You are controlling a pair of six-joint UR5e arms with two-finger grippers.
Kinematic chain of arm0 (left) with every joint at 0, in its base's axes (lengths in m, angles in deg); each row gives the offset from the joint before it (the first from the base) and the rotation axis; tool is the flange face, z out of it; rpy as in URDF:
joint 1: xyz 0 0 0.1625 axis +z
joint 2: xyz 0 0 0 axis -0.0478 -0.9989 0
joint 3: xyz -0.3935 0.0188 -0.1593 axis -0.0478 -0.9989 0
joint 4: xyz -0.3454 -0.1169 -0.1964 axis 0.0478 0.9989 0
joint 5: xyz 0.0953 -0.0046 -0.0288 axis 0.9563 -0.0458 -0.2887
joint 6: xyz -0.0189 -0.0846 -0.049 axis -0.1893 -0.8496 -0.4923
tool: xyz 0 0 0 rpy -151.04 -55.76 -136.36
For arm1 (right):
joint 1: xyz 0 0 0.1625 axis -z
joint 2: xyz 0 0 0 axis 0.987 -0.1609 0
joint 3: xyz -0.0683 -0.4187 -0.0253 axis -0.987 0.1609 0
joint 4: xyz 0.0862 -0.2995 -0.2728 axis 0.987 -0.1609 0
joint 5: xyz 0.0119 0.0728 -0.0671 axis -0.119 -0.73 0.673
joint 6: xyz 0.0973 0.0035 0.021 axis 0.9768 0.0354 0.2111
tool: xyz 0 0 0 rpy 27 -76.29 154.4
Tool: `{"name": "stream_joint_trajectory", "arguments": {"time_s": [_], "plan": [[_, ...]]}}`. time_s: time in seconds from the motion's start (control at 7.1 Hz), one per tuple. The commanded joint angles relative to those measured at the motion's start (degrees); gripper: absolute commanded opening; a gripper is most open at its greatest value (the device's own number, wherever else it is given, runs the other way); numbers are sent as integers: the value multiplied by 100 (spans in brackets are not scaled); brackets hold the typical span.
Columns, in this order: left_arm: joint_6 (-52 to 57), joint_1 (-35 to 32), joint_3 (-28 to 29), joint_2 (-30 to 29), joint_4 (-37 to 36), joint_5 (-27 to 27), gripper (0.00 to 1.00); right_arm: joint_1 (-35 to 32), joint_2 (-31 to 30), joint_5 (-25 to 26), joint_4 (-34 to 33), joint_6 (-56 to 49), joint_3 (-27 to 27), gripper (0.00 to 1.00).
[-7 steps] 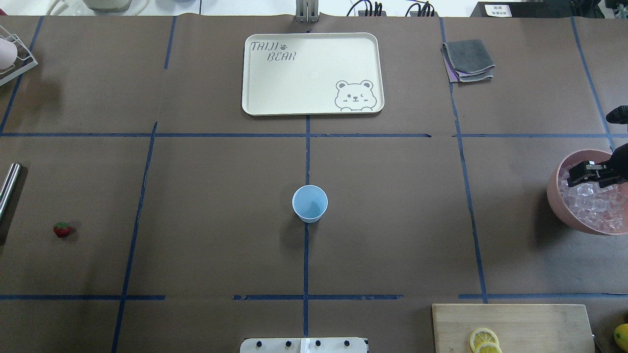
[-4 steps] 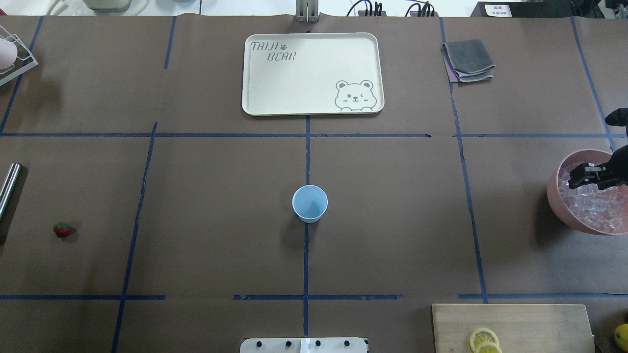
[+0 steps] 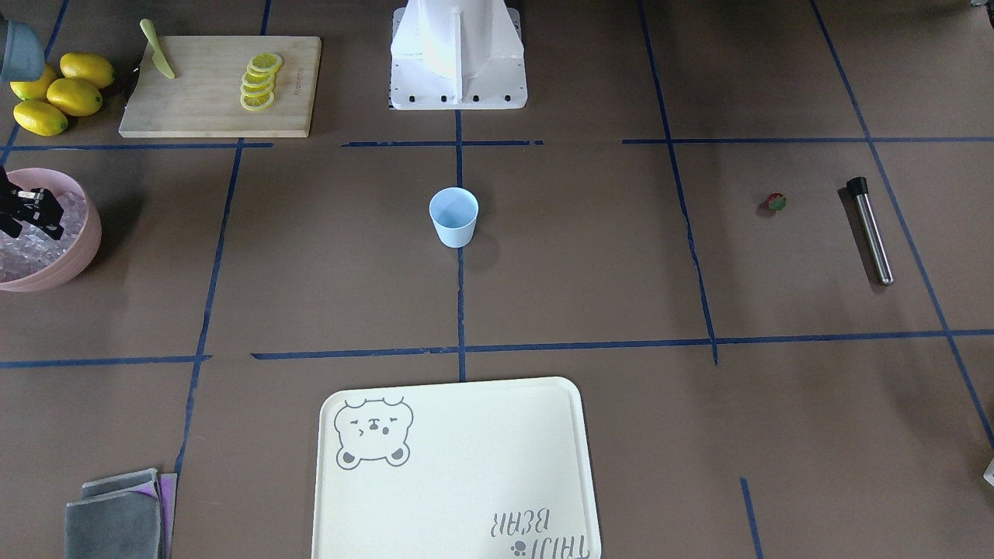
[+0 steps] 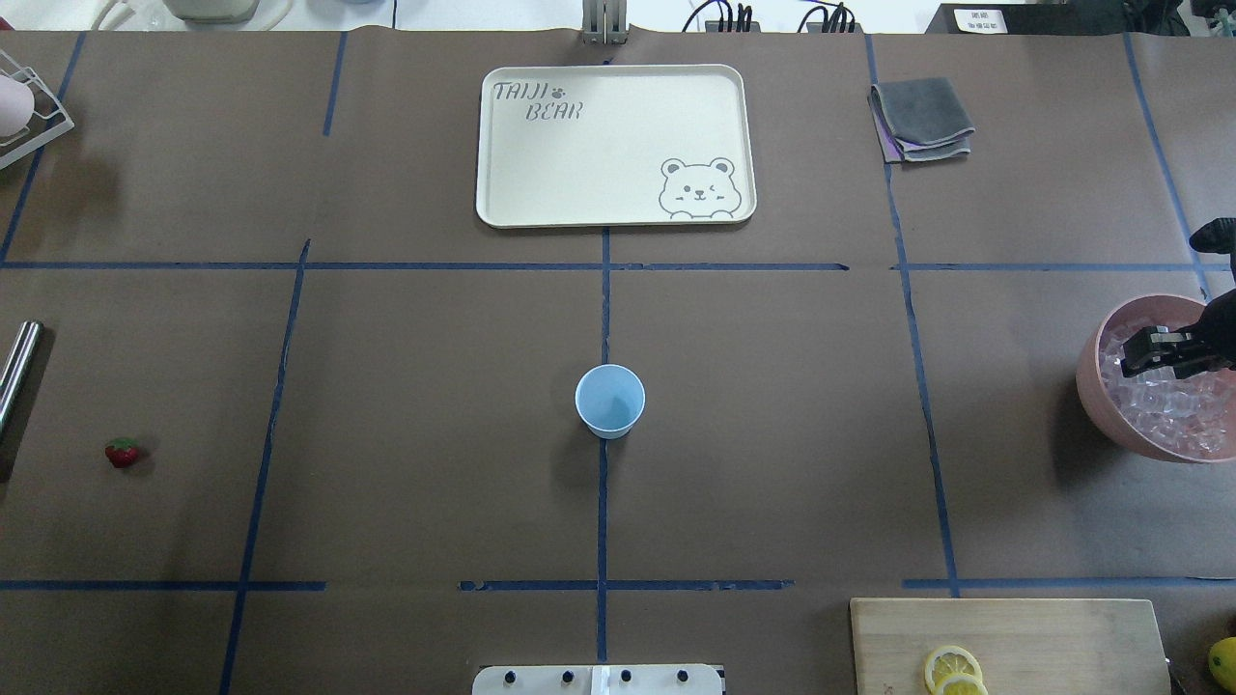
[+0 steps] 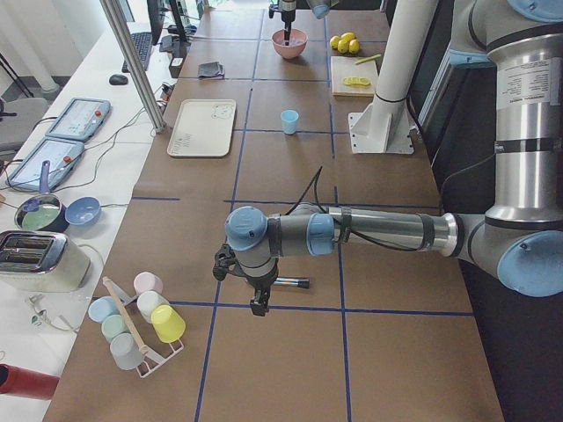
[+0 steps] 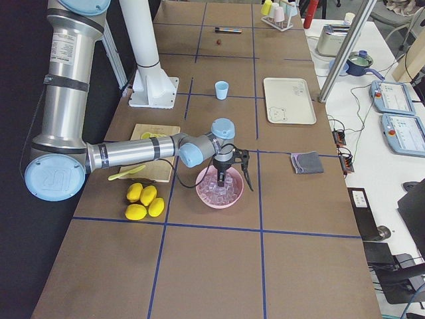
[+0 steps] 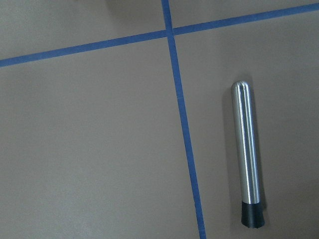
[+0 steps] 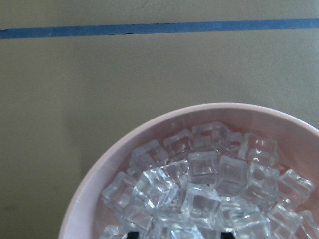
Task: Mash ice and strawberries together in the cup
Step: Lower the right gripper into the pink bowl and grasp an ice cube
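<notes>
Over the last second the right gripper [image 4: 1149, 355] had sunk lower over the bowl [image 4: 1096, 386] at 3 o'clock from the cup [image 4: 609, 401]. Its outline in the overhead view had also narrowed. The wrist view showed its two fingertips [image 8: 227, 234] set apart, down at the top of the ice [image 4: 1173, 410] with cubes between them, not yet pinching any. This read as the first step of the task, picking up a cube, with nothing carried yet. Everything else lay as before. The cup stood upright at the table's middle, seemingly with nothing in it. The left gripper [image 5: 257, 306] hung beyond the rod [image 3: 870, 231], well out at 9 o'clock. It appeared only in the left side view, so whether its fingers were spread or together could not be told.

The count, from large to small:

- One tray [image 4: 579, 154] at 12 o'clock.
- One board [image 4: 1062, 637] at 5 o'clock, carrying lemon slices that overlapped too closely to number.
- One bowl.
- Two folded cloths [image 4: 922, 118] near 1 o'clock.
- One rod.
- One cup.
- Four lemons [image 6: 148, 195] beside the board.
- One strawberry [image 4: 122, 452] at 9 o'clock, just inside the rod.
- A heap of ice cubes, too many to count.
</notes>
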Motion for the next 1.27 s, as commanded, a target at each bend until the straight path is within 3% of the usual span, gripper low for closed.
{"name": "stream_joint_trajectory", "arguments": {"time_s": [0.0, 0.42, 0.84, 1.13], "plan": [[0, 0, 0, 0, 0, 0, 100, 14, 0, -20, 0, 10, 3, 51], [0, 0, 0, -17, 0, 0, 100, 5, 0, -29, 9, -51, -5, 7], [9, 0, 0, -18, 0, 0, 100, -47, 113, -117, -53, -78, -486, 3], [0, 0, -9, -26, 0, 0, 100, -48, 472, -100, -62, 9, -900, 9]]}}
